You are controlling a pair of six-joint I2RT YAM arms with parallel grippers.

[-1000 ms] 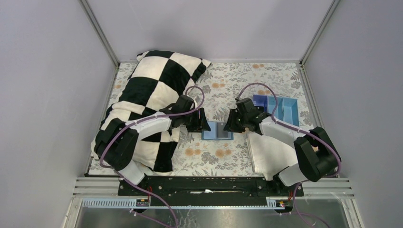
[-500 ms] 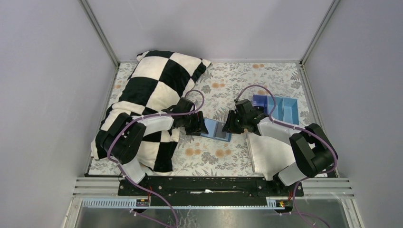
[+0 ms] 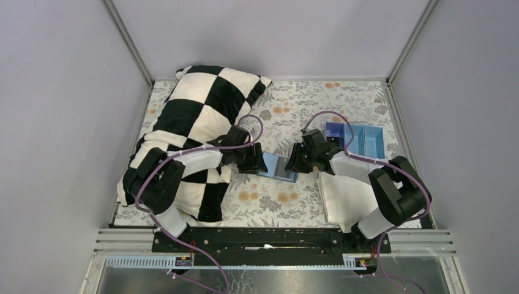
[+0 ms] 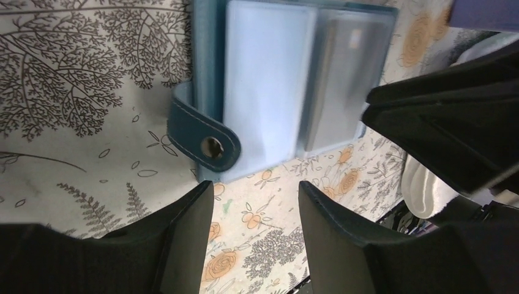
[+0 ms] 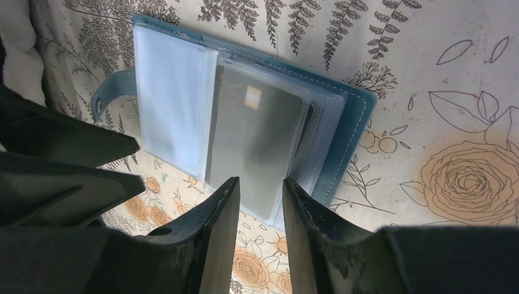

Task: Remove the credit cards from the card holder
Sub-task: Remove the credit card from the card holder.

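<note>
The card holder [image 3: 276,168] lies open on the floral cloth between my two grippers, a light-blue wallet with clear sleeves and a snap strap [image 4: 205,142]. A dark grey credit card [image 5: 257,144] sits in the top sleeve of the stack. My right gripper [image 5: 260,182] is open with a narrow gap, and its fingertips straddle the near edge of that card and sleeve. My left gripper [image 4: 256,191] is open on the strap side, with only cloth between its fingers, just short of the card holder [image 4: 269,104].
A black-and-white checked pillow [image 3: 202,110] fills the left side under the left arm. A bright blue compartment tray [image 3: 361,138] stands at the right. A white cloth [image 3: 346,196] lies below the right arm. Grey walls enclose the table.
The card holder has turned a little and shifted left. My right gripper has followed it leftward and its jaws have widened slightly. The left gripper stays open beside the strap.
</note>
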